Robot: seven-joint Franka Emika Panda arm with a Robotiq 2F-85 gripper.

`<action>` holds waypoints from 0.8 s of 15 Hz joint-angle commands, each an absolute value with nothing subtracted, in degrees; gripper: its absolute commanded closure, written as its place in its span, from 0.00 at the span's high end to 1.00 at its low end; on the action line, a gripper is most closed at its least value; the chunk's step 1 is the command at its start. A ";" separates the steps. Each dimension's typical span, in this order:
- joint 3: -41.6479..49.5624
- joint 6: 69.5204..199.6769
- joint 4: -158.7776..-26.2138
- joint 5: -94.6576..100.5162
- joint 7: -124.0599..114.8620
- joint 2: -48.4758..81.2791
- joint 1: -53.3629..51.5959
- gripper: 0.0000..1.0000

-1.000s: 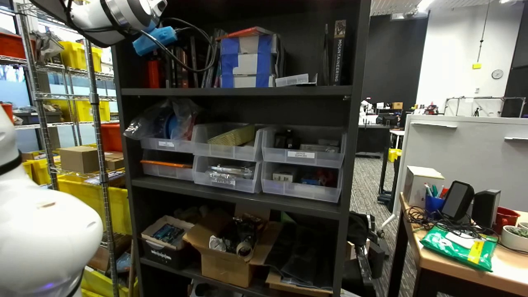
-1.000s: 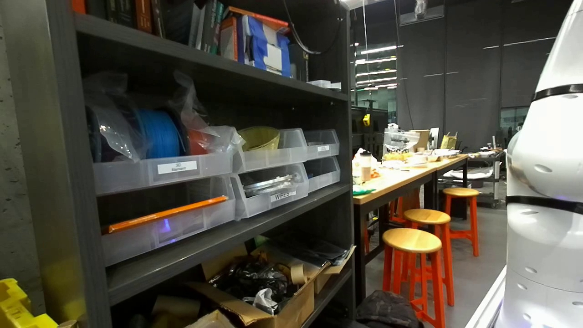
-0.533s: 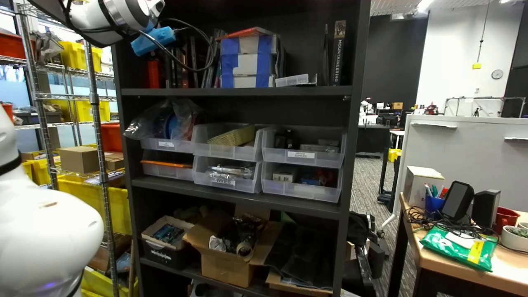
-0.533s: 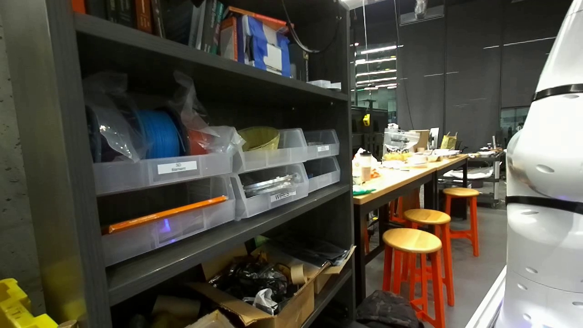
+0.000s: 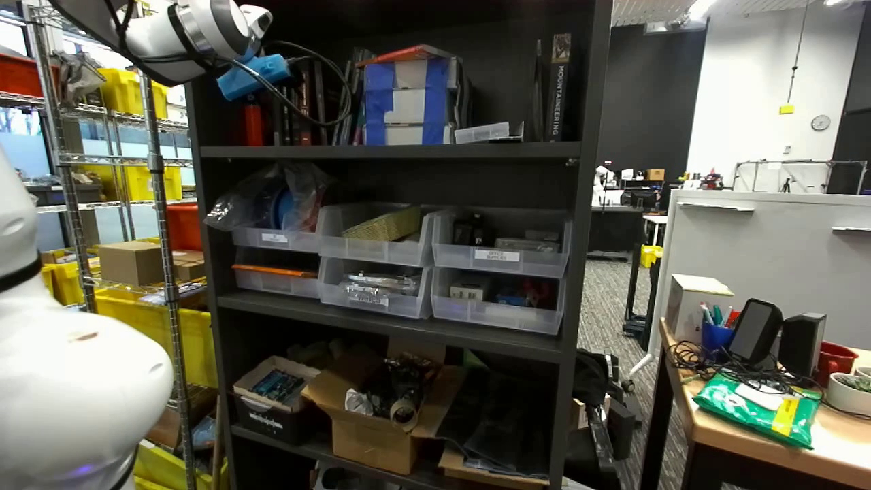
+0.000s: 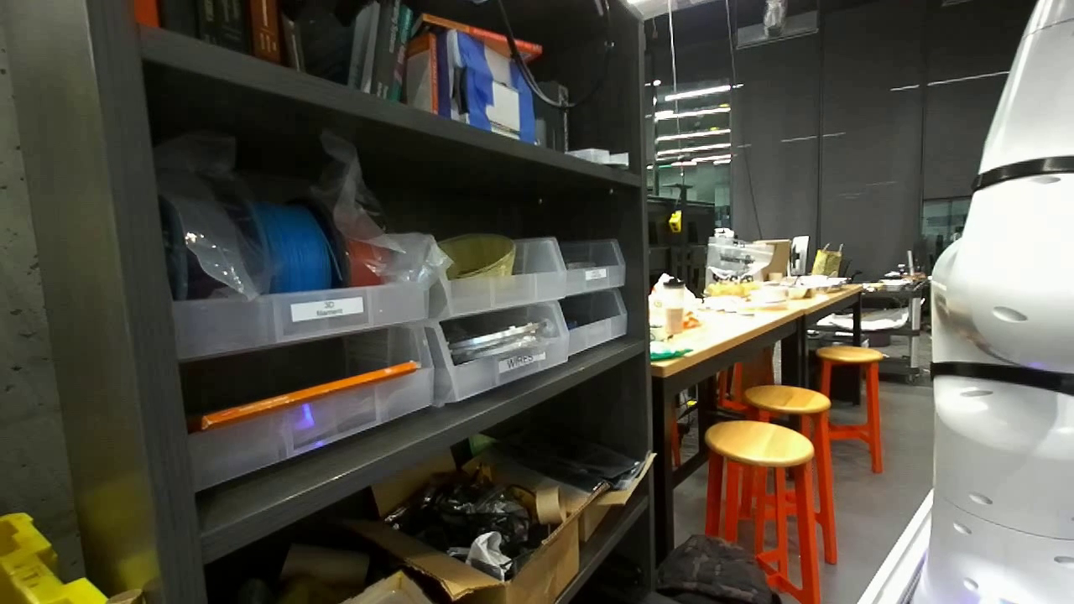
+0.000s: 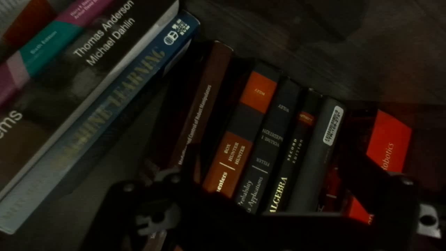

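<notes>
Black gripper faces a row of books, jaws spread wide; contact with any spine: cannot tell. Seen through the gap: orange-and-black book, Feller volume, Algebra book, grey book with white barcode label. Red Robotics book partly behind finger at right of wrist view; brown book partly behind the one at left. Blue Machine Learning book farther left, different slant. In an exterior view, books stand on an upper shelf, left end, beside a blue-taped stack; plastic bins one shelf down, cardboard box on the shelf under that; white arm sits at upper left
</notes>
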State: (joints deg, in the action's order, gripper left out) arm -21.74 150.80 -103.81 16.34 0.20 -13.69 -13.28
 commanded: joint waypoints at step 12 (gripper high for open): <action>-18.29 158.55 -96.05 20.94 0.69 -1.45 -12.37 0.73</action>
